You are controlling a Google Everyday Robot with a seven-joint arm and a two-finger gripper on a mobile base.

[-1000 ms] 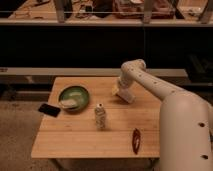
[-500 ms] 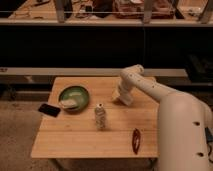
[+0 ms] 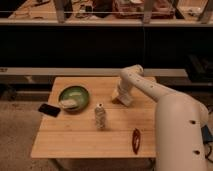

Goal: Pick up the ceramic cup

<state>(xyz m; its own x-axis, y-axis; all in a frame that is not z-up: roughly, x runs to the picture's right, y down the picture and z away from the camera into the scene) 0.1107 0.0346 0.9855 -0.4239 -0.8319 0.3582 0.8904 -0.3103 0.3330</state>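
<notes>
My bulky white arm (image 3: pixel 172 112) reaches in from the lower right, bends at a rounded elbow over the light wooden table (image 3: pixel 112 137), then angles down. My gripper (image 3: pixel 121 96) sits low over the table, right of centre. I cannot tell how open it is or whether it holds anything. The plain white ceramic cup (image 3: pixel 68 104) lies at the front left rim of the round green bowl (image 3: pixel 80 92), well apart from my gripper.

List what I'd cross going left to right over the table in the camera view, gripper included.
Black phone → green bowl → small bottle → gripper, low over the right half of the table → red object near the front edge.
</notes>
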